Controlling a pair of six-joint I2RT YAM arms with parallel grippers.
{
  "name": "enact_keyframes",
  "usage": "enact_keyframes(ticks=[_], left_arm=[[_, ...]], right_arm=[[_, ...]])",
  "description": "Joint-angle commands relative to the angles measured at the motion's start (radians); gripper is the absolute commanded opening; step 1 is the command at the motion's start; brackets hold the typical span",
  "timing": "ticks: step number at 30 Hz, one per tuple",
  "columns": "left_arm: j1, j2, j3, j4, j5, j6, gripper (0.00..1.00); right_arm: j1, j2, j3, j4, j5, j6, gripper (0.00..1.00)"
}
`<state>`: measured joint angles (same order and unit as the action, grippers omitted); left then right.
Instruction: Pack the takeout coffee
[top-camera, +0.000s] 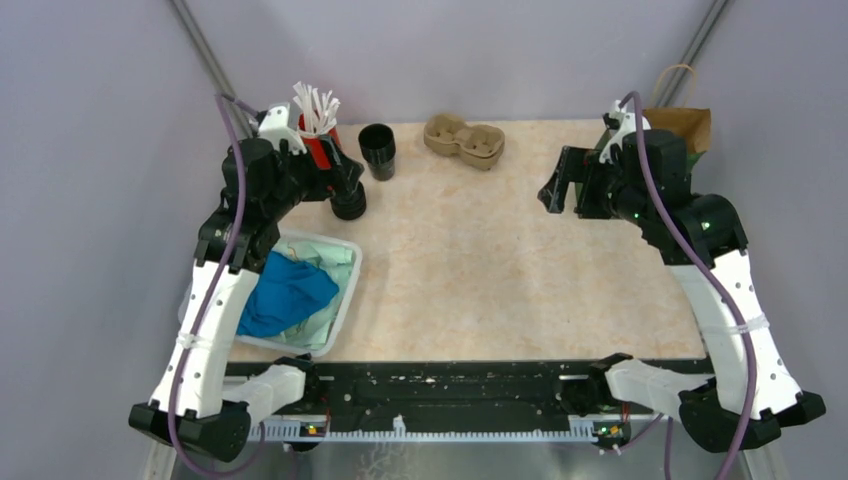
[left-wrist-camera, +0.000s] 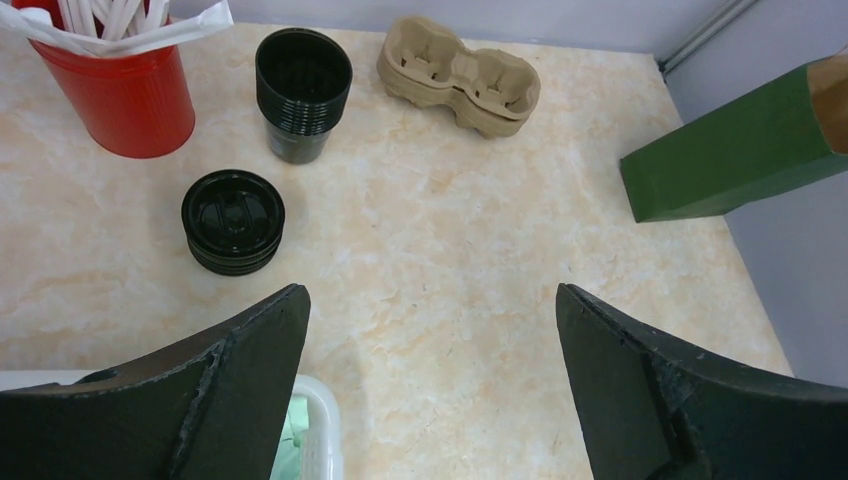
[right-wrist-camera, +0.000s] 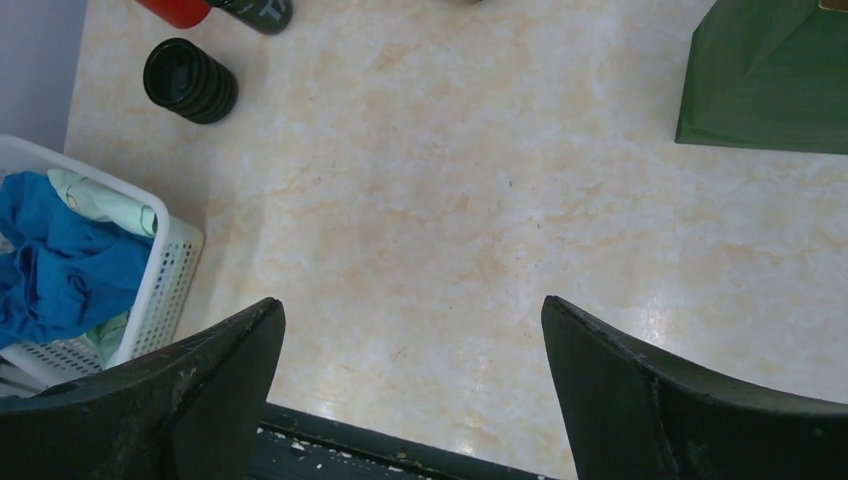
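A stack of open black tapered cups (top-camera: 377, 150) stands at the back of the table, with no lid on it; it also shows in the left wrist view (left-wrist-camera: 303, 95). A short stack of round black lids (top-camera: 349, 206) lies apart from it, nearer to me (left-wrist-camera: 233, 222) (right-wrist-camera: 190, 80). No cup with a lid on shows. My left gripper (top-camera: 338, 180) hangs open and empty beside the lids, its fingertips (left-wrist-camera: 270, 330) wide apart. My right gripper (top-camera: 556, 186) is open and empty above the right half of the table (right-wrist-camera: 415, 350).
A red cup of white sticks (top-camera: 316, 135) (left-wrist-camera: 130, 90) stands at the back left. A brown pulp cup tray (top-camera: 463, 140) (left-wrist-camera: 458, 75) lies at the back middle. A green and brown paper bag (top-camera: 682, 125) (left-wrist-camera: 735, 150) (right-wrist-camera: 770, 75) is at the back right. A white basket (top-camera: 345, 295) (right-wrist-camera: 165, 285) holds blue cloth at the front left.
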<state>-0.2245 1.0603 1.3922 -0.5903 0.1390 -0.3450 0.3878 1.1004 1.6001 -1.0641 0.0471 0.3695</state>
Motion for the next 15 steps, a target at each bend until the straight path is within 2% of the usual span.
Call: enact_keyframes(ticks=[1, 9, 15], left_arm=[[-0.01, 0.038, -0.015, 0.028, -0.015, -0.006, 0.98], [-0.055, 0.253, 0.041, 0.016, -0.033, -0.051, 0.98], [-0.101, 0.462, 0.162, 0.072, -0.033, 0.072, 0.85]], right_arm=[[-0.008, 0.02, 0.051, 0.006, -0.039, 0.002, 0.99], [-0.007, -0.003, 0.011, -0.02, -0.044, -0.004, 0.99], [-0.007, -0.029, -0.043, -0.007, -0.044, -0.006, 0.99]])
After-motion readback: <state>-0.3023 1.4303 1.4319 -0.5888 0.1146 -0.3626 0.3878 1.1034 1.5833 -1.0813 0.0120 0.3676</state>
